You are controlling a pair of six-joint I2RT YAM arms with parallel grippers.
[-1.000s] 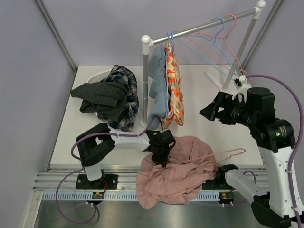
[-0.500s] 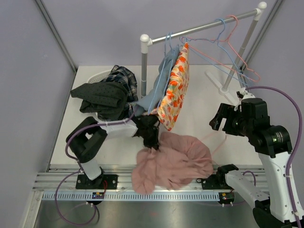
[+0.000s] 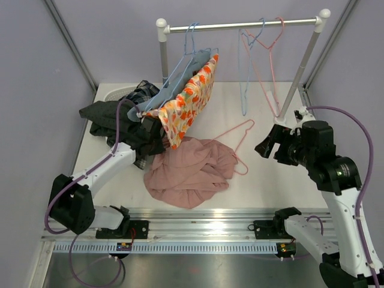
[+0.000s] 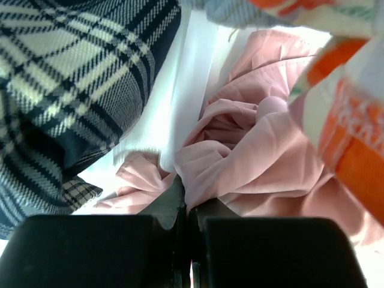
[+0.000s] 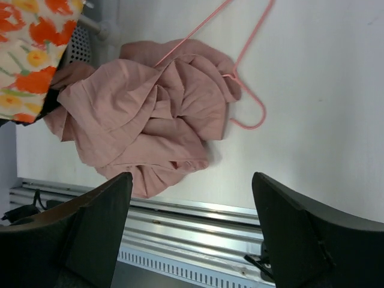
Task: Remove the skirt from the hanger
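Skirt (image 3: pixel 189 174) lies in a loose pink heap on the table (image 3: pixel 270 192), left of centre and almost at the near rail (image 3: pixel 210 223).

- A second ago it sat at the near edge with the pink hanger (image 3: pixel 233 129) poking out to the right. It has since been dragged back and left.
- The hanger now lies flat on the table at the heap's right side. About half its triangle is still under the cloth and its hook is clear. One corner is tucked under the cloth.
- Left gripper (image 4: pixel 185 201) is clenched on a fold of the skirt.
- Right gripper (image 3: pixel 266 144) hangs with jaws spread, holding nothing, over bare table to the right of the hanger.
- Judgement: separation is partly done. One more pull should free that corner.

The rack (image 3: pixel 240 26) has shifted and now sits square to the camera. Its floral dress (image 3: pixel 189 102) swings out towards the left arm. A basket (image 3: pixel 114 94) of plaid and dark clothes sits back left. The table is white and smooth, and the walls are plain lilac.
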